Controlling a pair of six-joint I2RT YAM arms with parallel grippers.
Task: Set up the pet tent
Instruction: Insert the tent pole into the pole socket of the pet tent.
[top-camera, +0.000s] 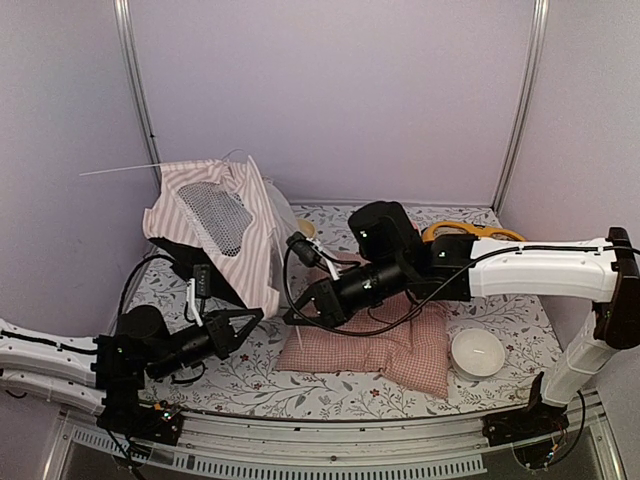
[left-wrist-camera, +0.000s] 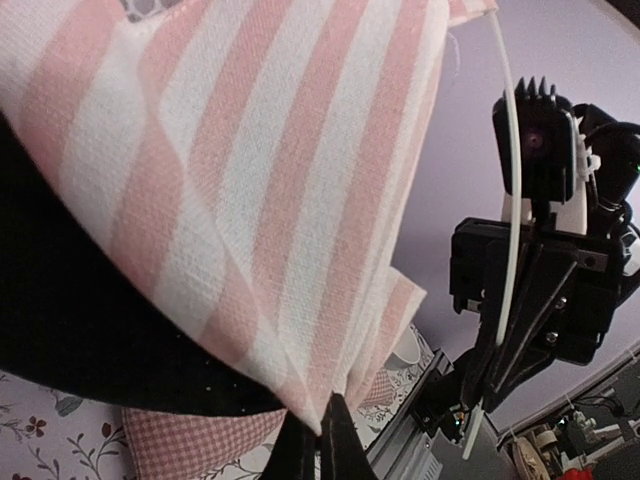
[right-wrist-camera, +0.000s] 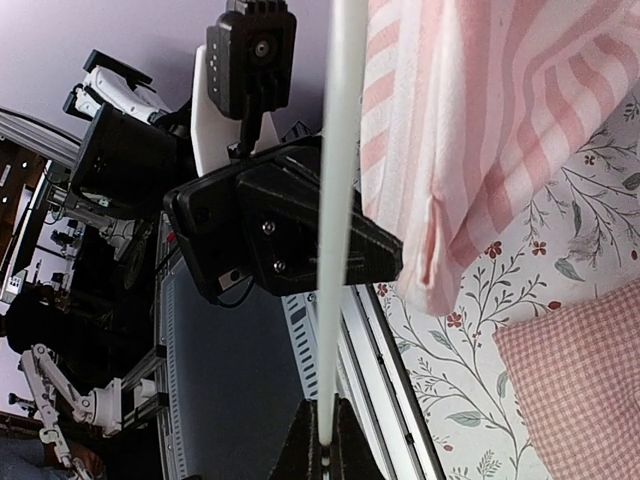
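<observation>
The pet tent (top-camera: 225, 225), pink-and-white striped with an oval white mesh window, stands half raised at the left back, its poles sticking out. My left gripper (top-camera: 245, 322) is shut on the tent's lower fabric corner (left-wrist-camera: 318, 425), seen close in the left wrist view. My right gripper (top-camera: 290, 315) is shut on a thin white tent pole (right-wrist-camera: 335, 250) near its lower end; the pole (left-wrist-camera: 510, 210) also shows in the left wrist view, and the striped fabric (right-wrist-camera: 470, 130) hangs beside it. The two grippers are close together in front of the tent.
A pink checked cushion (top-camera: 385, 345) lies mid-table under the right arm. A white bowl (top-camera: 477, 352) sits at the right front. A yellow object (top-camera: 470, 231) lies behind the right arm. The floral table cover (top-camera: 300, 385) ends at a metal rail in front.
</observation>
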